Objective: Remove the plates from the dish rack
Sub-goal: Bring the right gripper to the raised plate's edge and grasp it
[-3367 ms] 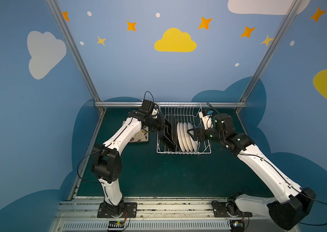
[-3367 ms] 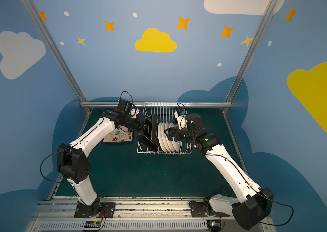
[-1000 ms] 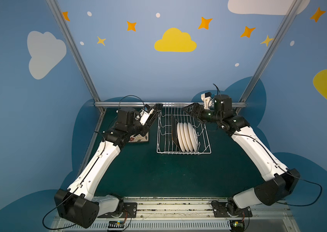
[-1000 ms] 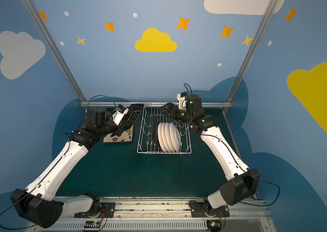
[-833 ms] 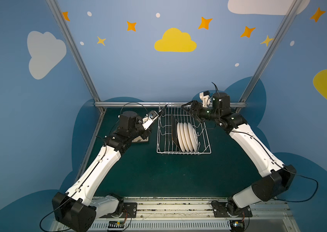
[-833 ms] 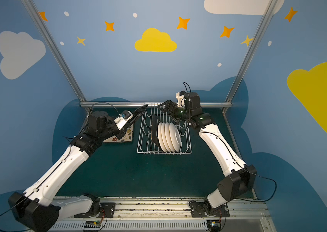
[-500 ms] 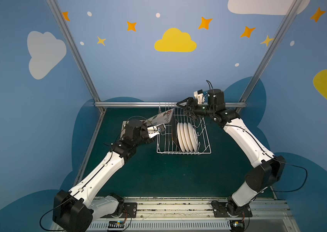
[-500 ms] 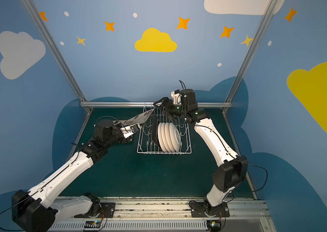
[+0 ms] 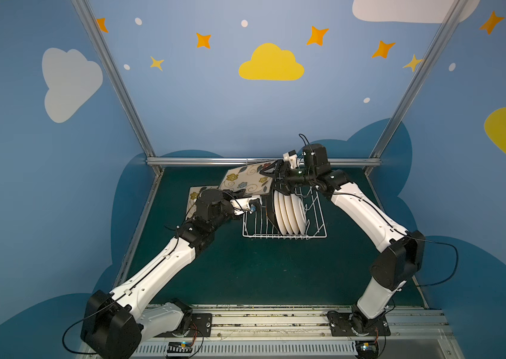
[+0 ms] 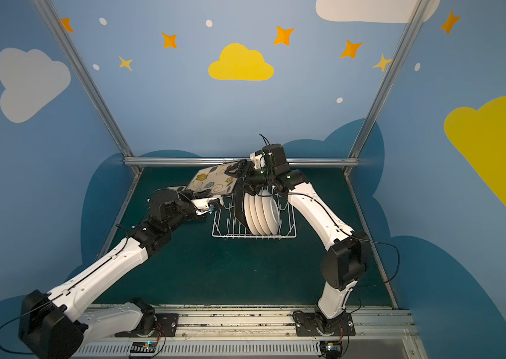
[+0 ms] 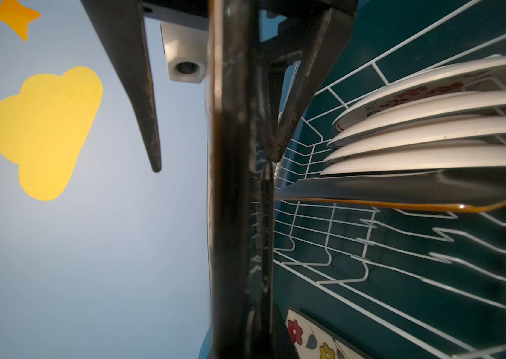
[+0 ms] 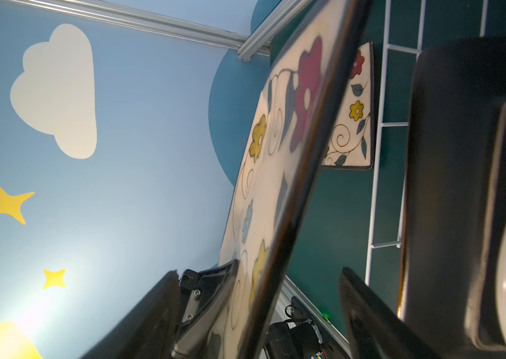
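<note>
Overhead, clamping glossy cream floral square plate, tilted over white wire dish rack, in left gripper; only in right wrist view, showing right gripper gaping astride its black rim.

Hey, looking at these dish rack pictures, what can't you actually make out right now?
Flat square plate on the table: top views, mostly covered by raised plate and left arm.
Round plates' prints: edge-on in top views; cut off by the frame edge in the left wrist view.
Black-backed plate in the dish rack: its face is turned away in every view.
</note>
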`<state>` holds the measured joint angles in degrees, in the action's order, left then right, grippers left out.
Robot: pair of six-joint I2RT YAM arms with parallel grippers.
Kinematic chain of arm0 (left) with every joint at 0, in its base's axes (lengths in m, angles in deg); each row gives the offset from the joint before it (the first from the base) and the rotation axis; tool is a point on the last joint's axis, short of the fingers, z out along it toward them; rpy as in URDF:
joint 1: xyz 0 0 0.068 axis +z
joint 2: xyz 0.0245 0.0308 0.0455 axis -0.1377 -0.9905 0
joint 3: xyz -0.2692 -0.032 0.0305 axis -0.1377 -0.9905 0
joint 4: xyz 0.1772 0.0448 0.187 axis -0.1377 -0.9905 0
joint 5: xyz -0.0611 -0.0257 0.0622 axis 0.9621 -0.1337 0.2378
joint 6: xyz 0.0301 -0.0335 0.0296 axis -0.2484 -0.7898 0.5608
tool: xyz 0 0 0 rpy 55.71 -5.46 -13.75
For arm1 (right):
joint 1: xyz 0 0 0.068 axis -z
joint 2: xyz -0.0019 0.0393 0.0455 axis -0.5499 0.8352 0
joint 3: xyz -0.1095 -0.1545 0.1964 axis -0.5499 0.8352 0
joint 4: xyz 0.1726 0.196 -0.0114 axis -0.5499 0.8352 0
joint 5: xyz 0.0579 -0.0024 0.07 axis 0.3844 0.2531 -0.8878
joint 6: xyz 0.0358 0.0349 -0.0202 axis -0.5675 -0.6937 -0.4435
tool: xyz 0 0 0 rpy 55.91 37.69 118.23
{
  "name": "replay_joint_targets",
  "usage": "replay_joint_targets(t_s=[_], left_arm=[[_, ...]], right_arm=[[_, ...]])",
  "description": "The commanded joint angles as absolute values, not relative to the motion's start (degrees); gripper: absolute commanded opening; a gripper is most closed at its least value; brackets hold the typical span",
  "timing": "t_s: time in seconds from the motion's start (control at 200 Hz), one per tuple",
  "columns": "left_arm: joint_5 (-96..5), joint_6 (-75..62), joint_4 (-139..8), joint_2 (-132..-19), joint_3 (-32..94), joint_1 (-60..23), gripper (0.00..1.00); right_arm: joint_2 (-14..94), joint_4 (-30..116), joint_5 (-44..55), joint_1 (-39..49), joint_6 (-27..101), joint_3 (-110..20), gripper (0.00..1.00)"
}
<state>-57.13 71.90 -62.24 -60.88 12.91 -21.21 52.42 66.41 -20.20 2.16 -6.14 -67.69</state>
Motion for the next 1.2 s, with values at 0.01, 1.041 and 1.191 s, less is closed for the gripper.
replay_joint_targets(t_s=[0.01, 1.041, 1.191], left_arm=[[-57.8, 75.0, -45.3, -58.9, 14.5, -21.9, 0.03], [-58.1, 73.3, -49.4, -59.7, 13.3, -22.3, 0.31], [-58.5, 72.8, -49.6, -60.0, 13.0, -22.3, 0.64]], right_arm=[[53.6, 65.4, -20.7, 1.5, -7.3, -67.5, 0.70], [53.5, 55.3, -23.4, 1.8, -12.8, -63.2, 0.00], [52.2, 49.0, -23.6, 2.5, -14.6, -60.8, 0.00]])
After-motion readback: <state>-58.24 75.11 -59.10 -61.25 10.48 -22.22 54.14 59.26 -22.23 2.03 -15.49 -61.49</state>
